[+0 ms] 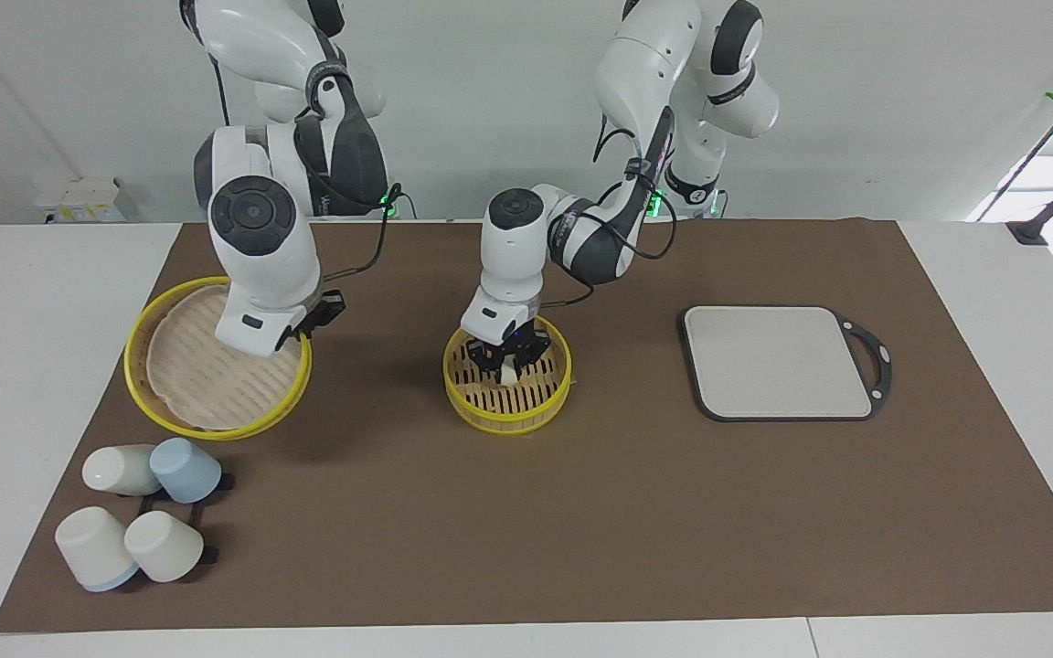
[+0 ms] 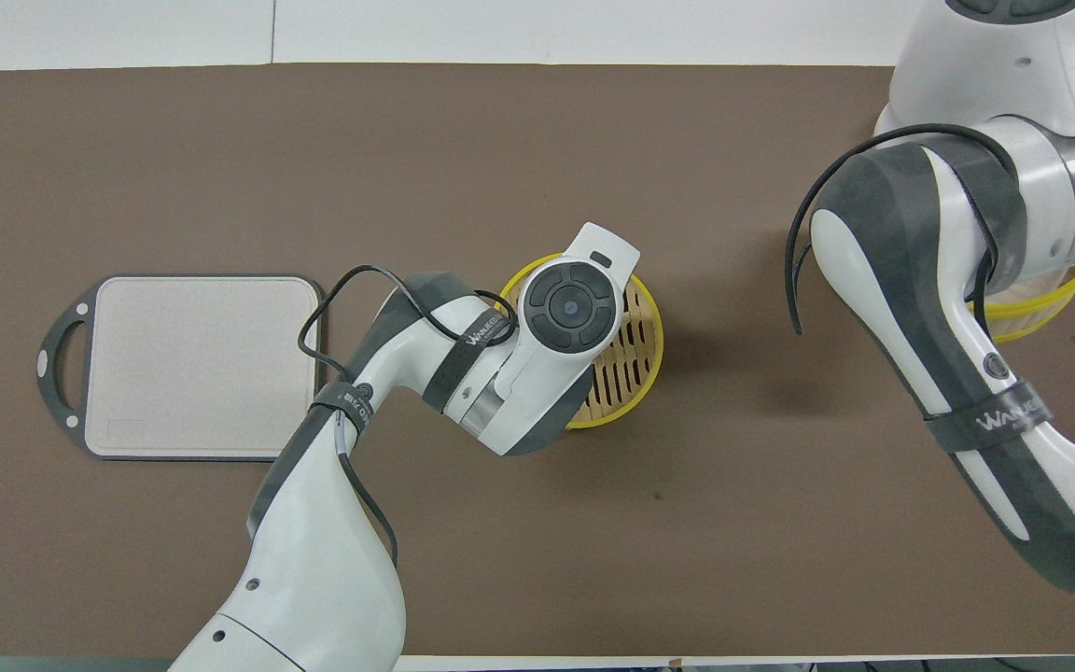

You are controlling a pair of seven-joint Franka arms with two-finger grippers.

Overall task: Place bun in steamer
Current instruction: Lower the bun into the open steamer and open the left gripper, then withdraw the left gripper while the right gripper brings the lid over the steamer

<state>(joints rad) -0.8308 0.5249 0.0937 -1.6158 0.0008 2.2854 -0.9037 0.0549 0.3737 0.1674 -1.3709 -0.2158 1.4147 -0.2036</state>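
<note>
The steamer (image 1: 508, 407) is a round yellow-rimmed basket with a slatted floor at the middle of the brown mat; it also shows in the overhead view (image 2: 635, 345). My left gripper (image 1: 509, 364) is lowered inside it. The small cream-white bun (image 1: 510, 375) sits at the gripper's tips, just above or on the slats. In the overhead view the left arm's wrist hides the bun and the gripper. The steamer's yellow-rimmed lid (image 1: 207, 379) is toward the right arm's end of the table, also seen in the overhead view (image 2: 1046, 299). My right gripper (image 1: 316, 320) holds the lid up by its edge.
A grey rectangular board (image 1: 778, 361) with a dark handle lies toward the left arm's end, also in the overhead view (image 2: 192, 364). Several white and pale blue cups (image 1: 138, 521) lie on their sides, farther from the robots than the lid.
</note>
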